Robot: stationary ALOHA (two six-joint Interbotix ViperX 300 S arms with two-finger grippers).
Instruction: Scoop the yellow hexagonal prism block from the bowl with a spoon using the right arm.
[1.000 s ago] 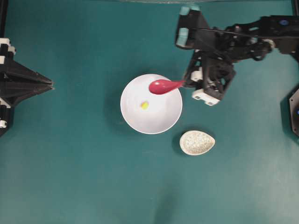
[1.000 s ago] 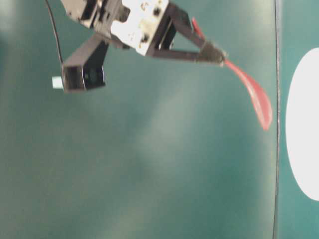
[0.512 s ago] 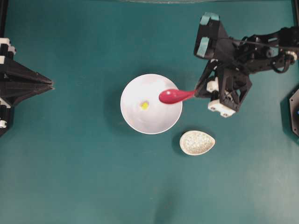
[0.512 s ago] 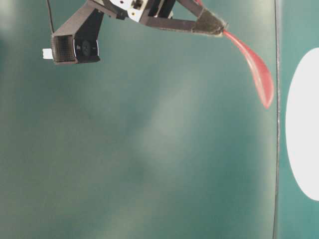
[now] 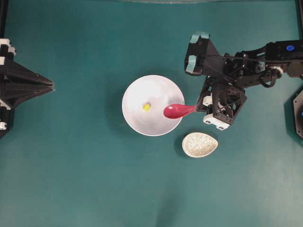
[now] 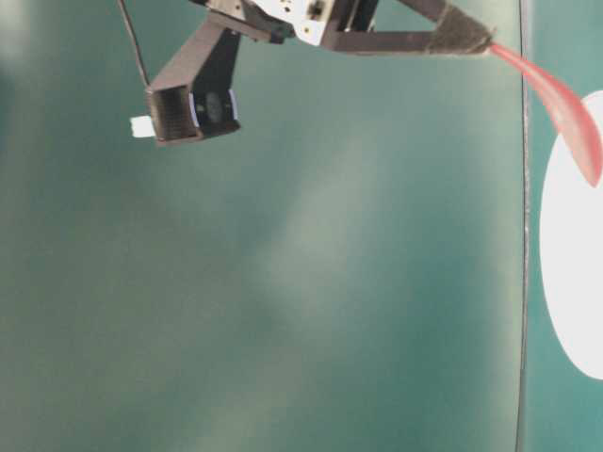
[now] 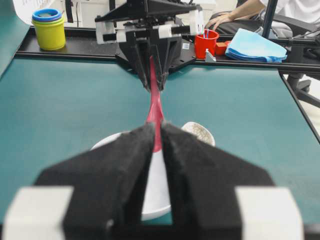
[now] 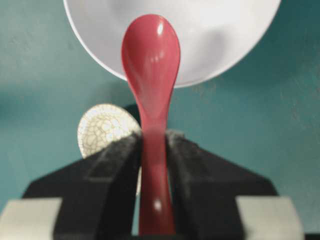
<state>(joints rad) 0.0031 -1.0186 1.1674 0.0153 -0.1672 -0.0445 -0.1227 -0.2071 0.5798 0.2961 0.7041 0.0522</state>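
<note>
A tiny yellow hexagonal prism block (image 5: 147, 107) lies inside the white bowl (image 5: 142, 123), left of its middle. My right gripper (image 5: 198, 109) is shut on the handle of the pink-red spoon (image 5: 176, 111), just right of the bowl. The scoop hangs over the bowl's right rim, apart from the block. In the right wrist view the spoon (image 8: 151, 60) points out from the gripper (image 8: 154, 146) over the bowl (image 8: 225, 35); the block is not seen there. My left gripper (image 5: 51, 86) rests shut and empty at the far left edge.
A speckled beige oval spoon rest (image 5: 200, 144) sits on the teal table just below and right of the bowl, near the right gripper. At the table's far side stand a yellow-and-blue cup (image 7: 49, 29), a red cup (image 7: 206, 43) and a blue cloth (image 7: 254, 45).
The right arm has carried the spoon downward in the overhead view, from the bowl's upper-right rim to its lower-right rim. The block and the left arm have not moved.
</note>
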